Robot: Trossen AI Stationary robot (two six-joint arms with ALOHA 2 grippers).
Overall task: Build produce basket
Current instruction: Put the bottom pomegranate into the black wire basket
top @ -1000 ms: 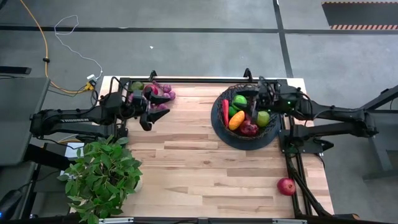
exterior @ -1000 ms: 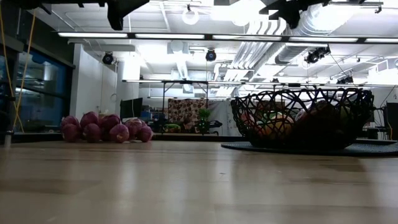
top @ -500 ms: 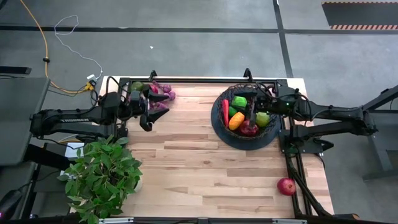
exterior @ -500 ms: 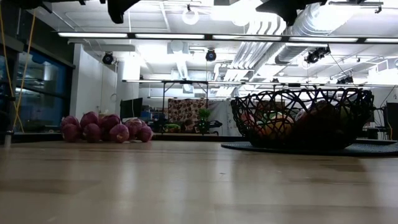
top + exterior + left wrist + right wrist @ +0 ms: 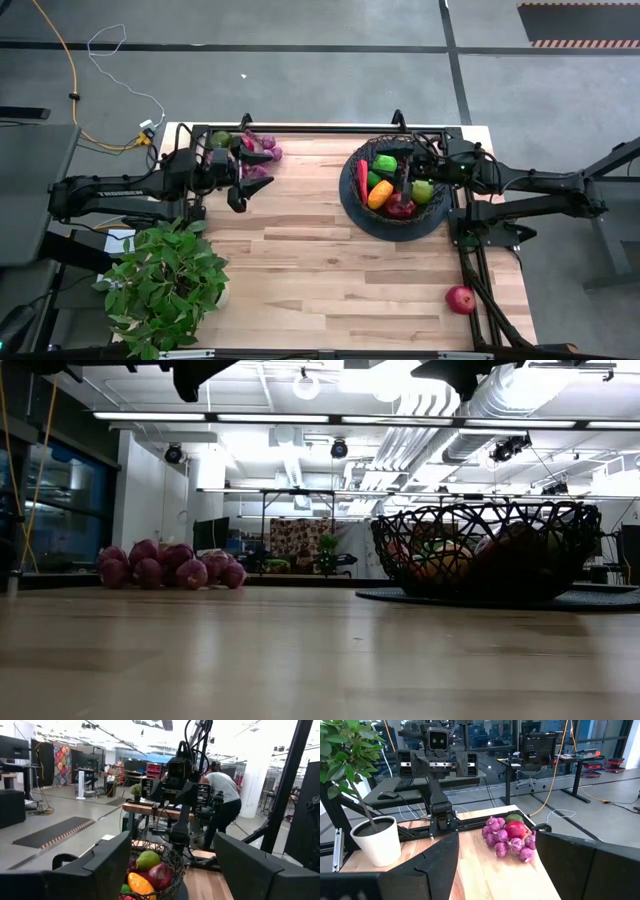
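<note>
The black wire basket [image 5: 352,190] stands at the table's far right. It holds a red chilli [image 5: 362,178], a green fruit [image 5: 385,161], an orange one [image 5: 380,193], a red apple [image 5: 400,207] and a green pear [image 5: 423,190]. My right gripper [image 5: 403,168] hovers open and empty above the basket, pointing toward the table's left [image 5: 497,870]. Purple onions [image 5: 260,156], a red apple [image 5: 516,829] and a green fruit [image 5: 221,138] lie at the far left. My left gripper [image 5: 240,180] is open and empty just near of the onions, above the table, pointing toward the basket [image 5: 155,870].
A leafy plant [image 5: 165,285] in a white pot [image 5: 375,840] stands at the table's near left corner. A lone red apple [image 5: 460,298] lies near the near right corner. Bare wood lies between onions and basket. A person [image 5: 222,790] stands in the room beyond the table.
My right gripper has kept its height above the basket, and its fingers now reach farther toward the table's left. It stays open and empty. The produce has not moved.
</note>
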